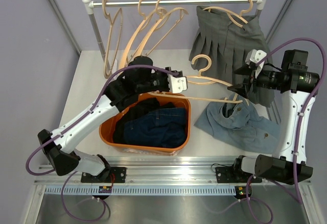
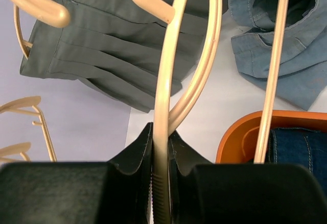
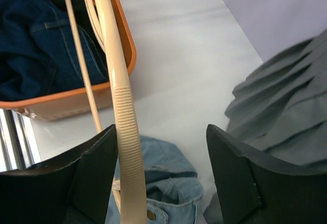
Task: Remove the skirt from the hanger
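Note:
A beige plastic hanger [image 1: 204,80] hangs bare in the air between my two arms. My left gripper [image 1: 180,85] is shut on its left arm, as the left wrist view shows [image 2: 162,147]. My right gripper [image 1: 240,83] is open; the hanger's ribbed right arm [image 3: 122,122] passes between its jaws, close against the left finger [image 3: 97,157]. A light blue denim skirt [image 1: 245,124] lies crumpled on the table below the right gripper, off the hanger, and shows in the right wrist view [image 3: 168,193]. A grey pleated skirt [image 1: 230,45] hangs on another hanger on the rack.
An orange basket [image 1: 186,117] with dark jeans [image 1: 158,124] sits at centre front, under the held hanger's left end. A white clothes rail [image 1: 173,2] at the back carries several empty beige hangers [image 1: 148,25]. Purple walls stand left and right.

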Controlling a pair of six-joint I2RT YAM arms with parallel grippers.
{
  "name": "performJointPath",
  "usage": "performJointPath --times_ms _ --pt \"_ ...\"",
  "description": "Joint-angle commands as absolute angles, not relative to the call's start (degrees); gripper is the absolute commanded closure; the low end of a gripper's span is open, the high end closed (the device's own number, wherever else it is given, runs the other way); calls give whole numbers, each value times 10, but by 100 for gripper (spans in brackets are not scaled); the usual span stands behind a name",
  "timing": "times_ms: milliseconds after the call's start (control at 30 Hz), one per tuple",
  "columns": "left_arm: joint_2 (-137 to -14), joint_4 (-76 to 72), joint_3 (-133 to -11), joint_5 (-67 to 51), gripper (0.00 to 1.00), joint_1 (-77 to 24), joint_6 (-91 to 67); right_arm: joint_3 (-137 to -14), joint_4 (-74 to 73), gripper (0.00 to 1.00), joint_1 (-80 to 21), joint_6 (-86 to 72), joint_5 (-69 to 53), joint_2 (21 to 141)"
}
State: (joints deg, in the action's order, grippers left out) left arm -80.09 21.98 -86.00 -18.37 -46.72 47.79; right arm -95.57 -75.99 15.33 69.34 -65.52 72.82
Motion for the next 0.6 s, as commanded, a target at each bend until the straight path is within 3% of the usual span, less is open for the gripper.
performJointPath --times_ms 0,133,300,567 --pt "-766 186 -835 -196 100 -459 481 -997 -899 23 154 742 -744 757" --pt "-759 181 -825 -195 100 -459 484 -1037 -940 23 124 695 -747 789" --pt "-769 159 -833 -197 100 -459 485 -1007 -936 28 4 649 -685 779" --pt "-782 151 -852 -197 100 -458 499 -991 -890 38 -19 563 -647 766"
